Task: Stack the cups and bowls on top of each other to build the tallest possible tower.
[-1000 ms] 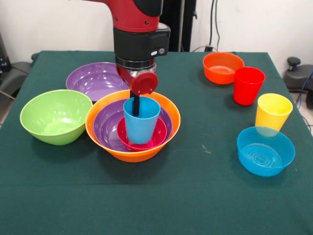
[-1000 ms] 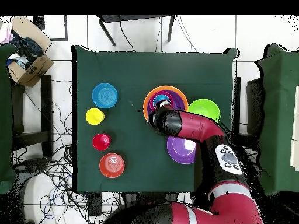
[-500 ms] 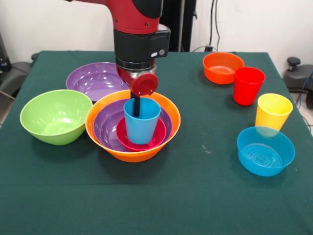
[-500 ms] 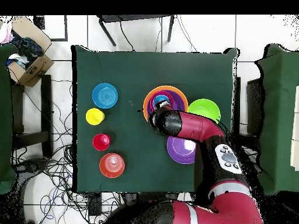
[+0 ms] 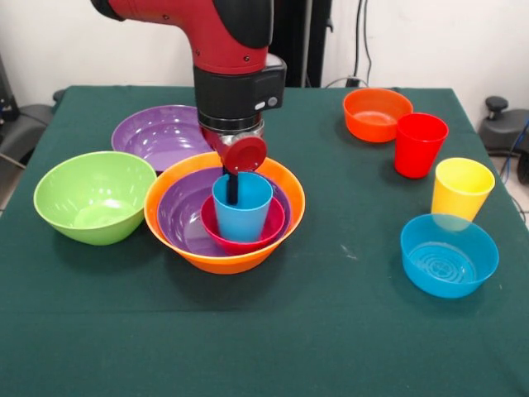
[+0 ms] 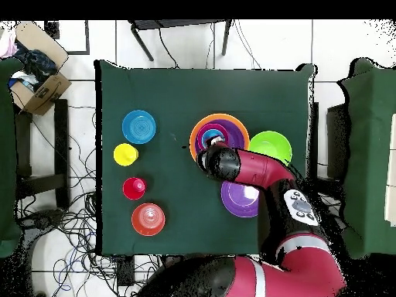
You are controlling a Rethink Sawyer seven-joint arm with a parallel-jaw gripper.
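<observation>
Gripper [image 5: 232, 192] is down over your tower [image 5: 225, 217] right now, one dark finger [image 5: 232, 188] dipping inside the blue cup [image 5: 241, 208] near its left rim. You can't see a second finger from the front, and the overhead hides the tip under the arm [image 6: 255, 174], but the gripper is clamped on the cup wall. A red disc on the wrist hangs just above the cup's rim.

Your tower sits left of centre on the green table [image 5: 331, 331]: the large orange bowl [image 5: 207, 256] at the bottom, a purple bowl [image 5: 178, 215] nested in it, the small pink-red bowl [image 5: 240, 241] inside that, and the blue cup standing upright in the pink-red one.

Look to the tower's left in the front view: the lime green bowl [image 5: 95, 197] sits open side up, touching or just beside the orange rim. Behind those two lies the second purple bowl [image 5: 161, 135], partly hidden by the wrist.

Over on the other side, well apart from the tower, you have four loose pieces. The small orange bowl [image 5: 376, 114] is farthest back, the red cup [image 5: 420, 145] just beside it, upright. The yellow cup [image 5: 461, 190] stands nearer, also upright, and the small blue bowl [image 5: 449, 255] sits just in front of it, open side up.

From overhead, these four run in a line down the table's left side, blue bowl at the top, orange at the bottom.
</observation>
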